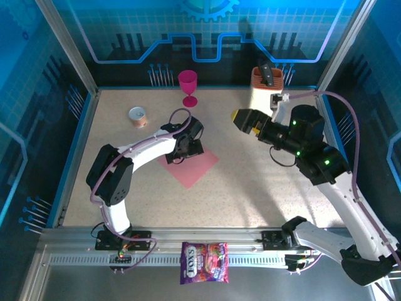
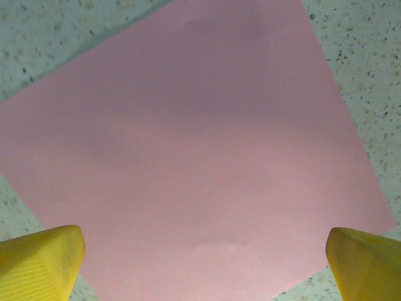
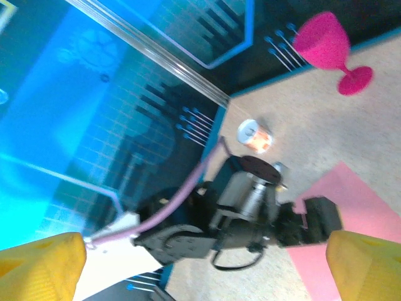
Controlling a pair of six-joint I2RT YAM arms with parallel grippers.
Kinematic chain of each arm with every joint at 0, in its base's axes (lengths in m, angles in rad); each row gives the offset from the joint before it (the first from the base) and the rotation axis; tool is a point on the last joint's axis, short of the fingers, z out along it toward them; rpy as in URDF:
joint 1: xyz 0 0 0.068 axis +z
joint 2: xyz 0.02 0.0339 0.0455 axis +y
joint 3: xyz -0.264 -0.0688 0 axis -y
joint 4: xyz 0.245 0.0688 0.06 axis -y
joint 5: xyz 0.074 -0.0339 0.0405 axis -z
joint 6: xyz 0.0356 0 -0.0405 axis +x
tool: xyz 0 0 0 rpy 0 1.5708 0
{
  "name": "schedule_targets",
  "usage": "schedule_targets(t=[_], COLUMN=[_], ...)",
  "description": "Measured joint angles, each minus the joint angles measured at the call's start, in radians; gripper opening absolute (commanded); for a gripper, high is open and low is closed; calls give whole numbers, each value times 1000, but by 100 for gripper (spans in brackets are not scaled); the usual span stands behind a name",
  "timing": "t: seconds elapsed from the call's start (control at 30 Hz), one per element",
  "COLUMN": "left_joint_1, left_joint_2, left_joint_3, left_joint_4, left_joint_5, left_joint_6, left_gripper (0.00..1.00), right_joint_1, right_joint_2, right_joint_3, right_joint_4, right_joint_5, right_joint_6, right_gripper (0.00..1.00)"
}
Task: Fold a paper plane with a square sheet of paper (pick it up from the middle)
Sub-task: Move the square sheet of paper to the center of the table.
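— What's the setting?
— A speckled cream desk (image 1: 125,188) walled by blue circuit-patterned panels (image 1: 125,25). The pink paper (image 1: 197,168) lies flat on it, on the near side of the goblet (image 1: 187,84).
— Any writing?
— "FOX'S" on the candy bag (image 1: 204,262), on the rail (image 1: 75,248) much nearer than the goblet.
— The pincers?
— The left pincer (image 2: 203,248) is spread wide over the paper, empty. The right pincer (image 1: 240,119) is right of the goblet, wide open, empty.

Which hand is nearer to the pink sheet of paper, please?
Left. The left hand hangs open over the pink sheet; the right hand is off to its right, apart.
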Motion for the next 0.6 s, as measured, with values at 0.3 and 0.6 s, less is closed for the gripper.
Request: schedule_targets(t=[0.3, 0.6], left_joint_1=[-56, -16], left_joint_2=[159, 208], left_joint_3=[286, 267], left_joint_4=[-279, -339], left_joint_5=[-50, -47], left_joint_6=[-346, -472], left_gripper=[100, 100], right_joint_1=[-53, -118], right_joint_2=[-33, 51], right_joint_3=[-185, -322], right_joint_4=[-60, -48], right_joint_5=[27, -4], right_joint_6=[-102, -139], right_gripper=[99, 99])
